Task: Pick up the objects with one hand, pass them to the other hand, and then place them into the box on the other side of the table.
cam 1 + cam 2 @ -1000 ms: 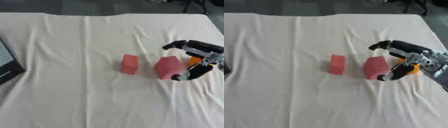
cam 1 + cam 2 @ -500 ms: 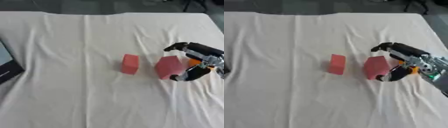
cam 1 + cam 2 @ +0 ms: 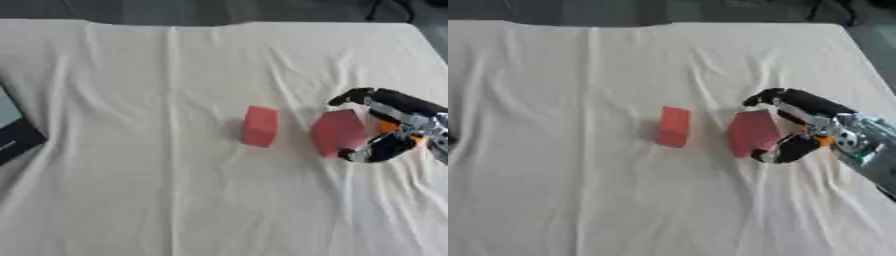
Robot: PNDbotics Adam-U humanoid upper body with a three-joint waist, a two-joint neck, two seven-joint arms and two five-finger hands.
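Left eye: right hand (image 3: 391, 131) curled round red block (image 3: 336, 132), fingers arched over far edge, thumb low at near corner, block near fingertips, clear of palm. Risk: thumb purchase slight, block may pivot or slide out on lift; creased cloth (image 3: 175, 190) may drag. Second block (image 3: 260, 126) left of hand, well apart. Box (image 3: 12, 131) far left edge.

Right eye: block between open fingers upright, long axis near vertical, broad face leftward. Second block (image 3: 673, 126) upright too. Left hand unseen.
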